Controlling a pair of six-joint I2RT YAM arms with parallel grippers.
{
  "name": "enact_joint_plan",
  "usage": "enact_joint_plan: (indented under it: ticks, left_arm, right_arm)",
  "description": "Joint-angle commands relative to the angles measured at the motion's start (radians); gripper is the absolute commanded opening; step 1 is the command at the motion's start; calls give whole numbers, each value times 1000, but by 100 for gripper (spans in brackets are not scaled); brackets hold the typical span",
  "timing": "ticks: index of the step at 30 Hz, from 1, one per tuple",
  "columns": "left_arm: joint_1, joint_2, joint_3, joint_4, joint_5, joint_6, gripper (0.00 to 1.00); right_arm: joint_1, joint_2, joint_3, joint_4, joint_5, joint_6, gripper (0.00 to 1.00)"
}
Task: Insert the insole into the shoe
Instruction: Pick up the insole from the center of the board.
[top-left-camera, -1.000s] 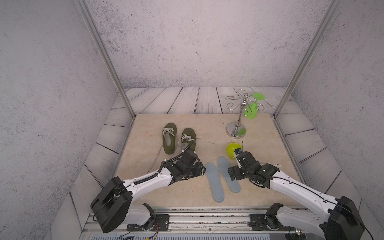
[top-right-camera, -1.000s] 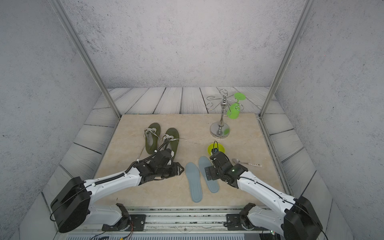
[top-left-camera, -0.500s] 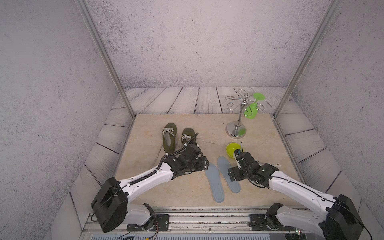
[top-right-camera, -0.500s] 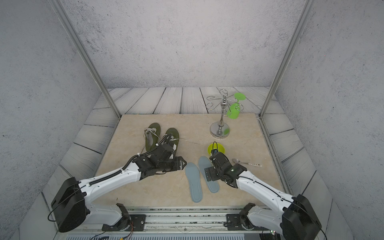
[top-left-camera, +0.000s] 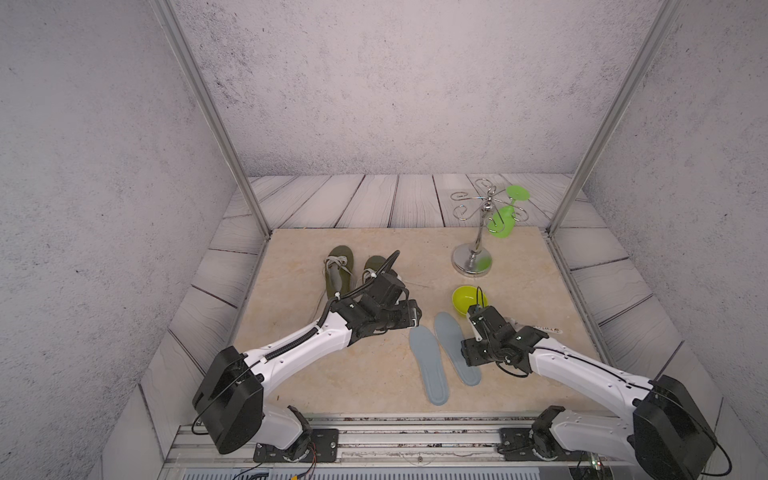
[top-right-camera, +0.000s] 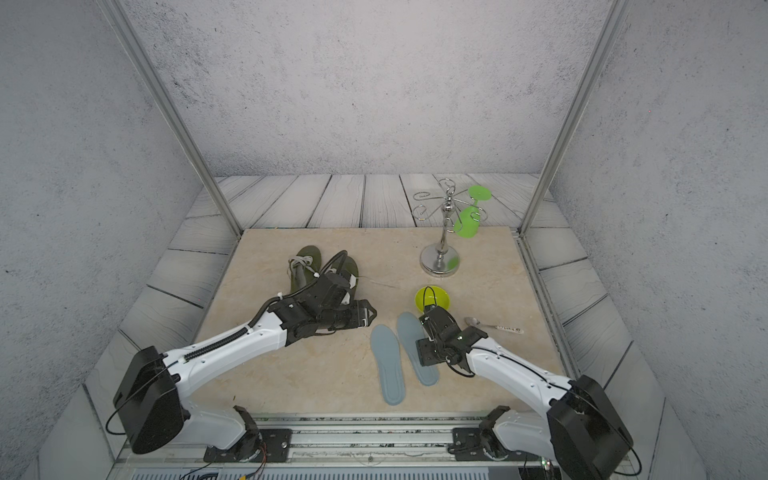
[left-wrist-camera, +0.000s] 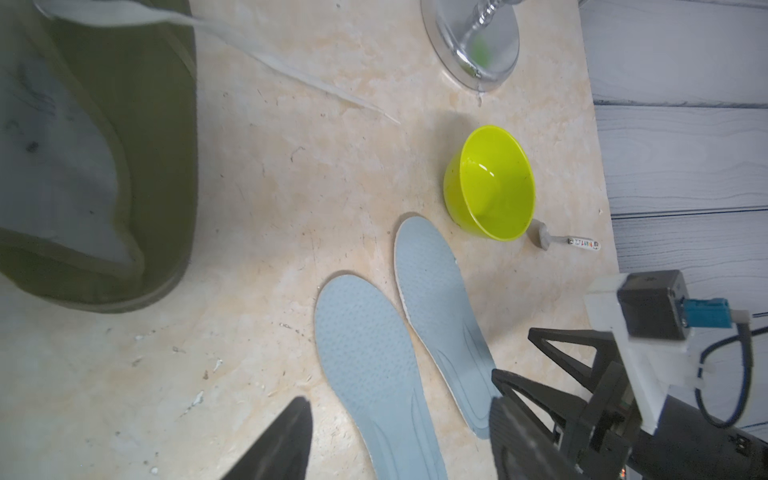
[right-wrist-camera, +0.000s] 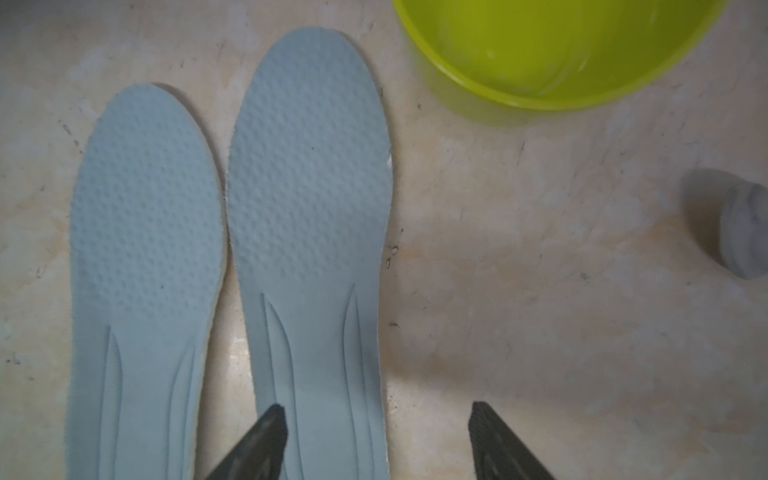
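Two grey-blue insoles lie side by side on the beige table, the left insole (top-left-camera: 428, 365) and the right insole (top-left-camera: 451, 336). Two olive shoes (top-left-camera: 338, 270) (top-left-camera: 372, 266) with pale laces stand behind them at the left. My left gripper (top-left-camera: 413, 316) hovers open between the nearer shoe (left-wrist-camera: 166, 124) and the insoles, holding nothing. My right gripper (right-wrist-camera: 376, 415) is open and low over the right insole (right-wrist-camera: 307, 208). One of its fingers is above that insole's heel part, the other above bare table beside its edge.
A lime bowl (top-left-camera: 468, 300) sits just behind the right insole, close to my right wrist. A spoon (top-left-camera: 536, 328) lies to its right. At the back right, a chrome stand (top-left-camera: 473, 257) carries a green glass (top-left-camera: 500, 220). A loose lace (left-wrist-camera: 311, 83) trails from the shoe.
My left gripper has lifted, and its jaws have opened wider. The right gripper's jaws have drawn closer together over the right insole.
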Motion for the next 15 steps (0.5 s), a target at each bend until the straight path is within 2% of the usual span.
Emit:
enact_joint_plan:
  ticks: [1,7,15]
  left_arm:
    - [2,16,-24,42,48,-39,70]
    - [2,60,-47,92,107,-73,70]
    - [2,70,-54,100,112,-75,70]
  right_arm:
    - [-13,35,-11,14,-48,7,63]
    - [-24,106,-3,42,-79,-7,50]
    - [-29,166,2,65,-108,-18,38]
